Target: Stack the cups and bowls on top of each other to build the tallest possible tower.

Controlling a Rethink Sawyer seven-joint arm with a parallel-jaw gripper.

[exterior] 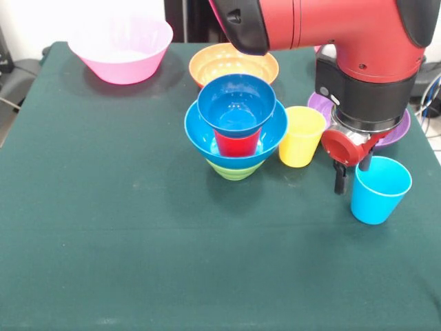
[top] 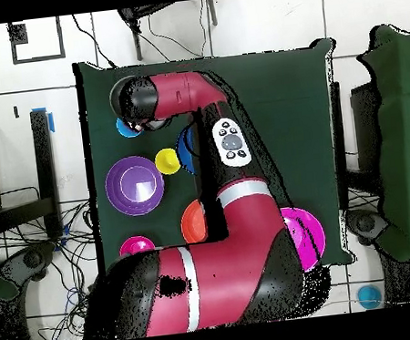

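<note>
Dark green tabletop (exterior: 124, 227); sky-blue cup (exterior: 379, 189), yellow cup (exterior: 301, 136), pink bowl (exterior: 120, 49), orange bowl (exterior: 233, 64), purple bowl (top: 134, 185), red-and-black arm (exterior: 358, 34).

Matt dark green cloth covers the table (exterior: 103, 227), its weave faintly rough. Beside the jaws, the sky-blue cup (exterior: 379, 189) is smooth plastic with a soft sheen; the yellow cup (exterior: 301, 136) matches it. The small blue bowl (exterior: 236, 103), large blue bowl (exterior: 200, 131) and pink bowl (exterior: 124, 52) are glossy plastic. The arm (exterior: 331, 31) has a glossy red shell, with matt black bands above the jaws.
</note>
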